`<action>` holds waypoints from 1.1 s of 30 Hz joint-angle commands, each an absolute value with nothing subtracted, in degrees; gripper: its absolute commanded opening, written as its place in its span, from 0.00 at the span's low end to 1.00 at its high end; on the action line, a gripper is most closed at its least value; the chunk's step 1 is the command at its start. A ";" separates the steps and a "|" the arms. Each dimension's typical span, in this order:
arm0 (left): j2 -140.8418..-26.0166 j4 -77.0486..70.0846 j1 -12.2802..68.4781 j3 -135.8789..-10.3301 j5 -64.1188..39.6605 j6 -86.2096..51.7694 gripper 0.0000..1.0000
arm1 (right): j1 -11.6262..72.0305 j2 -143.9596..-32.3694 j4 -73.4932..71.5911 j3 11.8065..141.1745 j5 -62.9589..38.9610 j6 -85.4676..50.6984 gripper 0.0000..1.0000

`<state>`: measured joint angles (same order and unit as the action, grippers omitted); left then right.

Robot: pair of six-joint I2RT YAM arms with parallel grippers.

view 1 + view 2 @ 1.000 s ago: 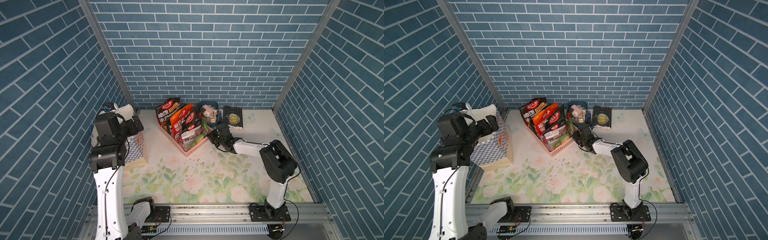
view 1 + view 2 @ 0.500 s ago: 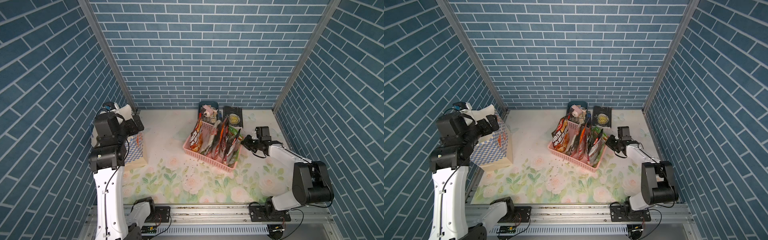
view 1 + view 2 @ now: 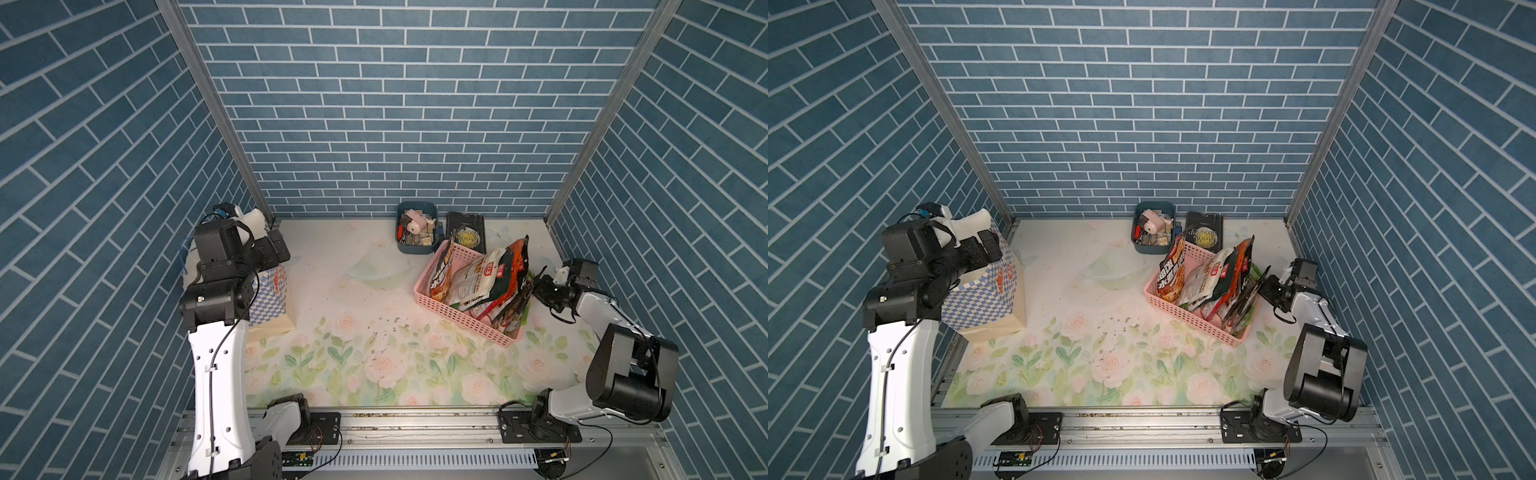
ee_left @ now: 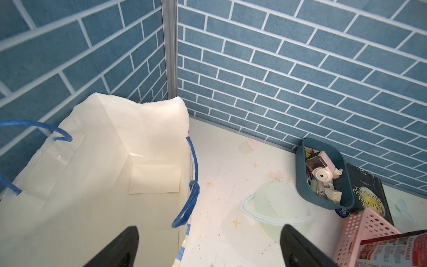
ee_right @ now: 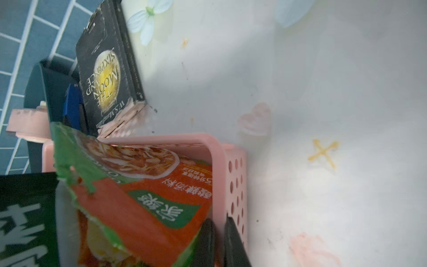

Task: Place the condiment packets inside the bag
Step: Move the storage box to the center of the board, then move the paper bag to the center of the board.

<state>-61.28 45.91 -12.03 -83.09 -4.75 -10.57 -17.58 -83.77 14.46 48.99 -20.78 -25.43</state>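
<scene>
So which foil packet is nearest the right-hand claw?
The orange-red foil packet with green edging, against the pink perforated plastic basket wall the right gripper pinches; the black packets stand farther off.

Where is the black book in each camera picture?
In a top view: black book by the back wall.
In a top view: book, same spot.
Left wrist view: book behind the pink basket.
Right wrist view: book beyond that basket's corner.
Shared landmark: dark blue tub beside it.

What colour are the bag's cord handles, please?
Handles are blue, clearest in the left wrist view.
</scene>
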 commanded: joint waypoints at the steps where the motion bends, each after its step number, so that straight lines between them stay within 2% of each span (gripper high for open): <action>1: -62.22 49.65 -11.09 -84.03 -2.01 -9.52 0.98 | -19.65 -82.52 15.55 49.42 -11.70 -23.04 0.00; 2: -62.68 50.21 -10.77 -84.09 -0.78 -9.19 0.99 | -19.65 -82.00 15.59 49.33 -12.20 -23.03 0.00; 3: -63.23 50.81 -10.57 -84.30 0.69 -8.74 0.99 | -19.61 -81.35 15.45 49.18 -13.13 -23.07 0.06; 5: -64.46 51.91 -10.19 -85.17 4.49 -8.22 1.00 | -19.60 -79.56 15.05 48.60 -15.56 -23.56 0.28; 8: -66.19 51.68 -9.98 -86.24 7.79 -8.17 1.00 | -19.60 -75.79 15.55 48.16 -17.70 -24.03 0.49; 13: -69.50 52.80 -9.93 -90.19 10.28 -8.15 1.00 | -19.65 -65.85 17.32 47.11 -16.36 -24.35 0.65; 17: -70.64 52.91 -9.80 -92.32 11.60 -8.26 1.00 | -19.69 -57.48 18.89 45.70 -15.11 -24.89 0.75; 20: -71.31 52.97 -9.60 -91.58 7.42 -8.69 1.00 | -19.78 -52.77 20.37 45.65 -14.11 -24.92 0.79; 23: -71.45 52.54 -8.40 -89.29 4.75 -9.78 0.99 | -19.87 -50.24 22.63 48.00 -13.34 -24.09 0.80; 29: -71.86 51.50 -6.86 -84.19 8.04 -10.22 0.99 | -19.86 -48.54 26.24 54.09 -13.58 -22.45 0.80; 33: -72.34 49.95 -6.60 -82.12 9.43 -10.55 0.94 | -19.86 -47.46 27.46 56.95 -14.32 -22.31 0.79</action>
<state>-72.29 51.46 -6.98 -82.91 7.57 -9.89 -19.68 -48.82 24.91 54.68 -14.35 -23.92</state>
